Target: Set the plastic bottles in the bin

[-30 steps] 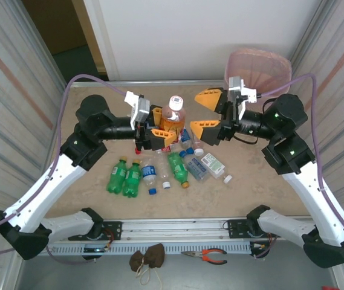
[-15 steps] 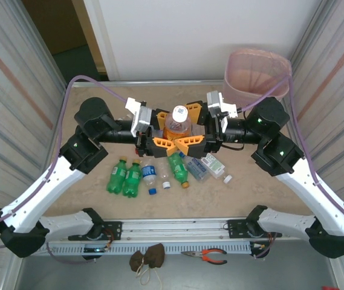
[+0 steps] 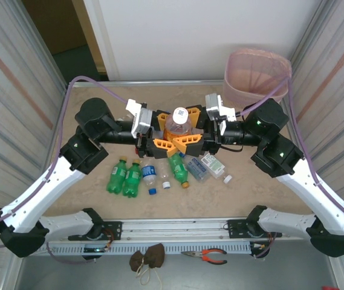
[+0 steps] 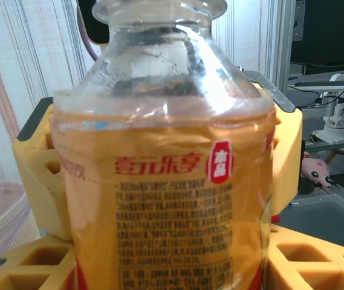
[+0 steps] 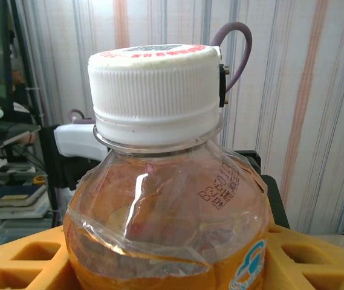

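Note:
A clear bottle with an orange label (image 3: 178,122) and a white cap is held upright above the middle of the table. My left gripper (image 3: 166,128) is shut on it from the left, its yellow fingers (image 4: 20,266) hugging the label (image 4: 172,199). From the right, my right gripper (image 3: 191,127) is closed round the same bottle (image 5: 159,211), with fingers (image 5: 20,260) pressed against both sides. Several other bottles lie below on the table: two green ones (image 3: 125,177), a blue-labelled clear one (image 3: 149,174) and another green one (image 3: 178,168). The pale pink bin (image 3: 257,74) stands at the far right corner.
A small white-labelled bottle (image 3: 212,164) lies among the bottles. Pliers (image 3: 205,256) and a brown cloth (image 3: 146,258) rest on the near ledge below the rail. Striped walls close in on both sides.
My right gripper, wide open just right of the middle a second ago, moved slightly left and closed round the orange-labelled bottle. The left gripper kept holding the bottle and shifted it slightly.

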Robot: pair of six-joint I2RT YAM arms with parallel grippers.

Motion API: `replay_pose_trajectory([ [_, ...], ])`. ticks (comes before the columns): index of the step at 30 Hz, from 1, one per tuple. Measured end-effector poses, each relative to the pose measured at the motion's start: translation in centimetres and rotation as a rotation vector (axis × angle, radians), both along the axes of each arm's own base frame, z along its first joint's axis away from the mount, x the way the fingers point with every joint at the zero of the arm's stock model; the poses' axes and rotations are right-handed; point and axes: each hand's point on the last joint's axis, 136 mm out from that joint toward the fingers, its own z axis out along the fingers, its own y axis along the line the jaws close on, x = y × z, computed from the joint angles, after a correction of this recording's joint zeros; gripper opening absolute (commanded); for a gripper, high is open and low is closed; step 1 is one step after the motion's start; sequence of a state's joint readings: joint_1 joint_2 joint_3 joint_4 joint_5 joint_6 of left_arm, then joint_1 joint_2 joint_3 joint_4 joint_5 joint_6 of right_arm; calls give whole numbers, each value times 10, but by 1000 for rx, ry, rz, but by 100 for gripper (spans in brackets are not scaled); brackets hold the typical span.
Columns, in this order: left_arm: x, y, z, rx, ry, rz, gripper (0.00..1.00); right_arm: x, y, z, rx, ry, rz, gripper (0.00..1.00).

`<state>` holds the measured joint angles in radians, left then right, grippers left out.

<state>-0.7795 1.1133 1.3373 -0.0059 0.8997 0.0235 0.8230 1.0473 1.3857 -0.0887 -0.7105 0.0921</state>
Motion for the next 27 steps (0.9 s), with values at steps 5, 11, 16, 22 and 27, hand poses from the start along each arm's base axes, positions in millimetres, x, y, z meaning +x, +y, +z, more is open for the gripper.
replay_pose_trajectory([
  [5,0,0,0,0,-1,-1,53,0,-1,0,1,-2,-5,48],
  [11,4,3,-4,4,-2,46,74,4,-3,-1,-5,-17,-48,46],
  [16,7,15,-14,13,9,140,77,14,-6,-2,-20,-27,-120,46],
  [22,15,30,-22,39,28,260,77,50,-26,7,-28,-36,-297,45],
  [27,31,38,-42,99,73,384,77,109,-58,14,-44,-20,-539,44],
])
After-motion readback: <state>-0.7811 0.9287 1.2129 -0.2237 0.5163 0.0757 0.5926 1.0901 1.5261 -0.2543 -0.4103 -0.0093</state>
